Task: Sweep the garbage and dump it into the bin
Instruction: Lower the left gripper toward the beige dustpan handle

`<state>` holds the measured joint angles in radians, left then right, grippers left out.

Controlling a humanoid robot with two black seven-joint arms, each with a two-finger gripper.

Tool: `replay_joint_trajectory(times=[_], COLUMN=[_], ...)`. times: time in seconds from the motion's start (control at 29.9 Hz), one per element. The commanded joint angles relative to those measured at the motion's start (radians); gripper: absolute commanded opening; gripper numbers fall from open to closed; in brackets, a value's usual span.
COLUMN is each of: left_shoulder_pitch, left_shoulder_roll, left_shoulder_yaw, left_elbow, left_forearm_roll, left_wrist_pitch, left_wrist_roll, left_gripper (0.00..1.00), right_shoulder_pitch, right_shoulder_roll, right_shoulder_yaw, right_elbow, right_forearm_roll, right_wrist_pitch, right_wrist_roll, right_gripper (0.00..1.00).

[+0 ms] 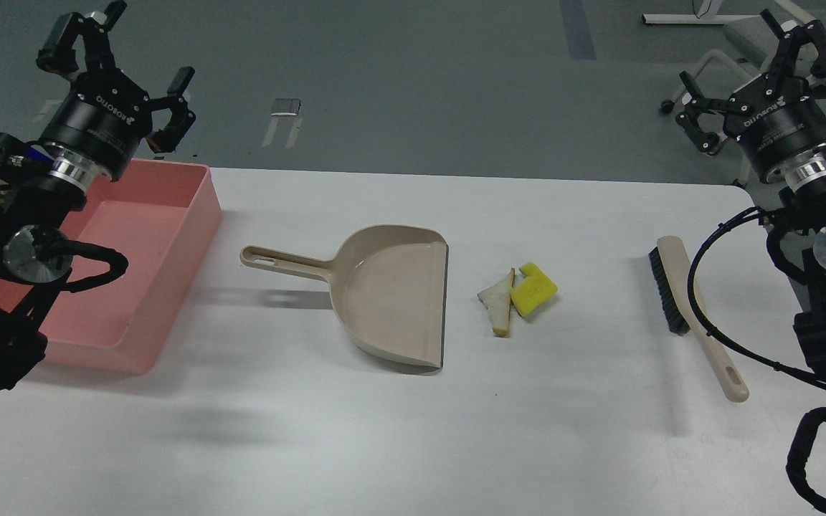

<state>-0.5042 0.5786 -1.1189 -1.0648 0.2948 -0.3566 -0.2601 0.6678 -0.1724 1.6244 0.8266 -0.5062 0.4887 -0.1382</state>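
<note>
The garbage lies mid-table: a yellow notched spongy chunk (533,289) touching a white triangular bread slice (498,302) with a brown crust. Just left of them a beige dustpan (399,294) lies flat, its mouth facing the scraps and its handle pointing left. A beige brush (696,315) with black bristles lies to the right. The pink bin (169,244) stands at the table's left edge and holds nothing that I can see. My left gripper (122,54) hangs open above the bin's far corner. At the far right my right gripper (757,68) is raised and open, holding nothing.
The white table (384,430) ends at a far edge just behind the bin, with grey floor beyond. Black cables loop from my right arm over the table near the brush handle (732,380). Chair legs stand on the floor at the far right.
</note>
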Motion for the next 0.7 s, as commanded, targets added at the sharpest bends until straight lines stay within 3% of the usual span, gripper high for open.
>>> replay_joint_trajectory(times=[0.0,0.3,0.4,0.67], left_shoulder_pitch=[0.001,-0.016,-0.048,-0.063], left_shoulder_roll=[-0.003,0.007,-0.002,-0.003], left_shoulder_yaw=[0.005,0.004,0.005,0.004], left_elbow=[0.002,0.028,0.098,0.109], left_forearm_roll=[0.004,0.001,0.003,0.003], left_wrist_pitch=[-0.001,0.002,-0.033,-0.059], left_wrist_roll=[-0.007,0.001,-0.001,-0.001], left_gripper=[0.98,0.98,0.98,0.98], right_shoulder_pitch=[-0.002,0.003,0.007,0.004], right_shoulder_roll=[0.001,0.001,-0.010,-0.053], right_shoulder_yaw=[0.000,0.003,0.003,0.002], right_elbow=[-0.004,-0.006,-0.018,-0.033], right_forearm_roll=[0.000,0.000,0.001,0.005], right_wrist_pitch=[0.000,0.000,0.000,0.000], right_wrist_roll=[0.000,0.000,-0.011,-0.009], right_gripper=[1.00,1.00,1.00,1.00])
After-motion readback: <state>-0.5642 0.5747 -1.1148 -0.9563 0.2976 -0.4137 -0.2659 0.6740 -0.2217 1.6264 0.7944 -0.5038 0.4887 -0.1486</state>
